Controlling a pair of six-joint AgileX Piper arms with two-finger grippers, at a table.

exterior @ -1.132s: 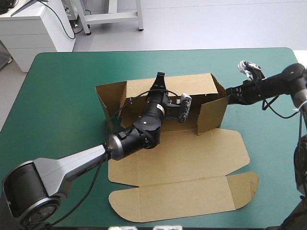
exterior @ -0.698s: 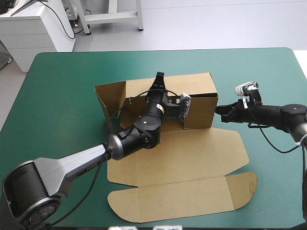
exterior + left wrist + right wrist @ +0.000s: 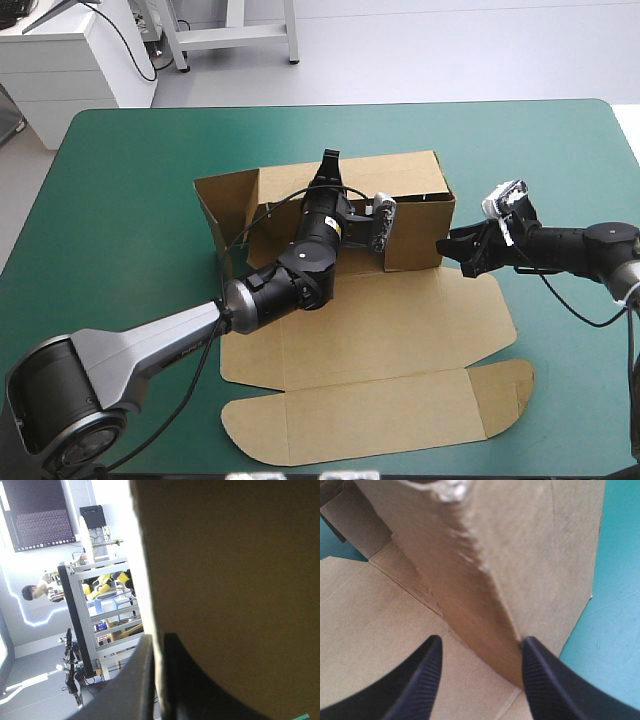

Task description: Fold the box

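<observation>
The box's (image 3: 400, 330) right end wall stands just ahead of my open right pincer (image 3: 483, 641); my left pincer (image 3: 329, 160) grips its far wall.

brown box (image 3: 400, 330), teal-green cover (image 3: 130, 200), black fingers (image 3: 422, 680)

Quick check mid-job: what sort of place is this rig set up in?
Probably a robotics lab or test room: a teal-green covered table with the part-folded brown cardboard box, white cabinets and a metal frame on bare grey floor beyond.

box (image 3: 380, 330) wall swung in, right gripper (image 3: 452, 254) — closer
</observation>
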